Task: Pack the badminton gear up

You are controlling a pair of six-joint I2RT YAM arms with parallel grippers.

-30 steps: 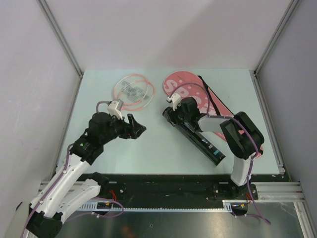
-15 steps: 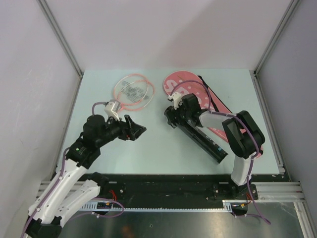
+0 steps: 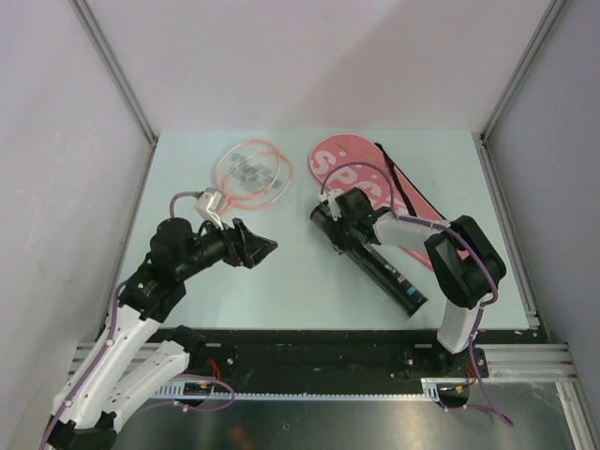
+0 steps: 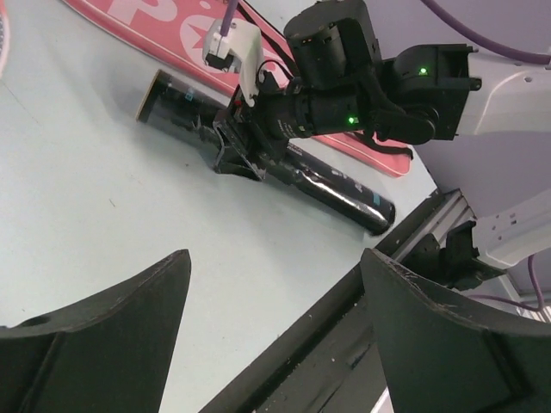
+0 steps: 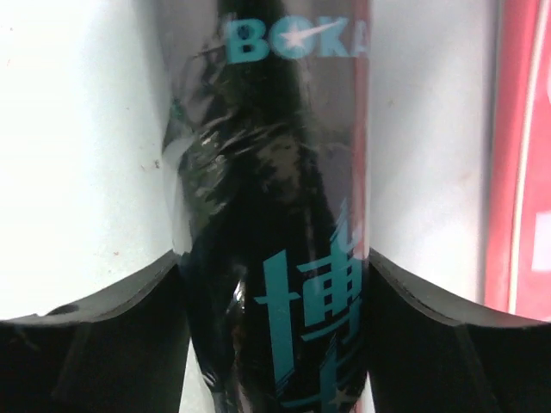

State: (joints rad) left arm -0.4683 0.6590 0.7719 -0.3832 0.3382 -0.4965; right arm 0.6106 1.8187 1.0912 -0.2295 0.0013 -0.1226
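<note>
The right claw (image 3: 336, 228) sits over the black tube (image 3: 389, 276) beside the pink cover (image 3: 345, 161), left claw (image 3: 261, 248) apart.

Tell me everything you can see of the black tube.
The tube is a long, glossy black cylinder with teal lettering, wrapped in crinkled clear film. It lies flat on the table beside the cover, slanting from far-left to near-right. The right gripper straddles it towards its far end, fingers against both sides.
</note>
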